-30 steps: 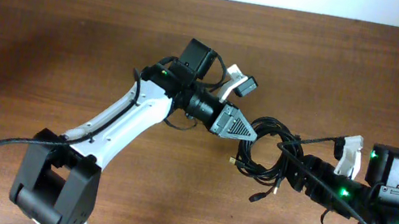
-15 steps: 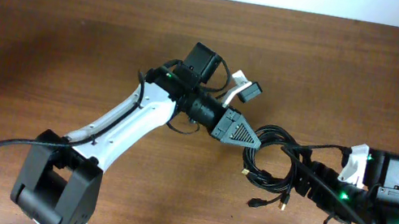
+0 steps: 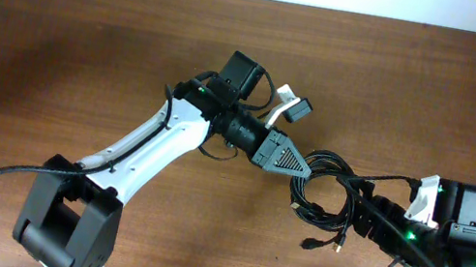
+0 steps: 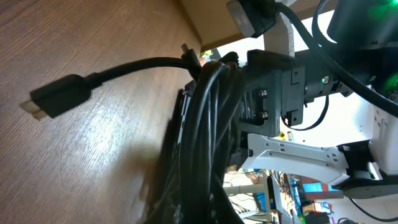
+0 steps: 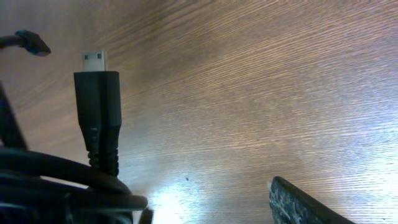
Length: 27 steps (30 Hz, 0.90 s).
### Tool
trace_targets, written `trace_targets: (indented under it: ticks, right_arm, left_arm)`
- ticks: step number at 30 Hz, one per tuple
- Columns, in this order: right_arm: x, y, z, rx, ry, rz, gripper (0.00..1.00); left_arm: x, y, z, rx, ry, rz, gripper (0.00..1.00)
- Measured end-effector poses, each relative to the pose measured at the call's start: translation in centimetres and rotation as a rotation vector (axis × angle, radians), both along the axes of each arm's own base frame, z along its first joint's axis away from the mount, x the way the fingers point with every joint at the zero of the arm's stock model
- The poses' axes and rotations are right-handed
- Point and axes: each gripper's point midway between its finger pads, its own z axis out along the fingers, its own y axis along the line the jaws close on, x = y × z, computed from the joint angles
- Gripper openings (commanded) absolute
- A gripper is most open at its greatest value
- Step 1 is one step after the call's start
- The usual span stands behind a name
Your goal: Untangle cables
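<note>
Two grippers at the cables (image 3: 327, 184): my left gripper (image 3: 303, 168) pinches the bundle at its tip, and my right gripper (image 3: 354, 201) sits spread just beyond with a plug (image 5: 96, 93) in its camera's view. The whole tangle's shifted toward the right arm.

Cables (image 3: 327, 184): black throughout. Plug (image 5: 97, 112) at 10 o'clock, right wrist view: black housing, silvery metal tip. Table (image 3: 57, 43): reddish-brown, fine straight wood grain, pale glare patches. Left arm (image 3: 148, 142): white shell, black joints. Right arm (image 3: 466, 203) at 4 o'clock, overhead view: black, green lights, white clip.
</note>
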Motion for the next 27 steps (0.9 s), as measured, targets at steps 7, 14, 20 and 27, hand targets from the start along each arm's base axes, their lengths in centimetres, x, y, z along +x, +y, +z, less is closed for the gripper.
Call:
trace_targets:
  ticks: [7, 14, 20, 27]
  right_arm:
    - [0.0, -0.1, -0.1, -0.008, 0.001, -0.004, 0.75]
    - [0.8, 2.0, 1.4, 0.073, -0.09, 0.132, 0.75]
    - [0.4, 4.3, 3.1, 0.165, -0.17, 0.297, 0.75]
    - [0.1, 5.4, 5.1, 0.213, -0.24, 0.373, 0.75]
  left_arm:
    - [0.0, 0.0, 0.1, -0.005, 0.003, -0.002, 0.0]
    - [0.8, 0.9, 0.3, -0.016, 0.013, 0.024, 0.0]
    - [1.5, 1.6, 0.4, -0.02, 0.025, 0.045, 0.0]
    - [1.3, 2.5, -0.5, 0.045, 0.087, 0.075, 0.0]
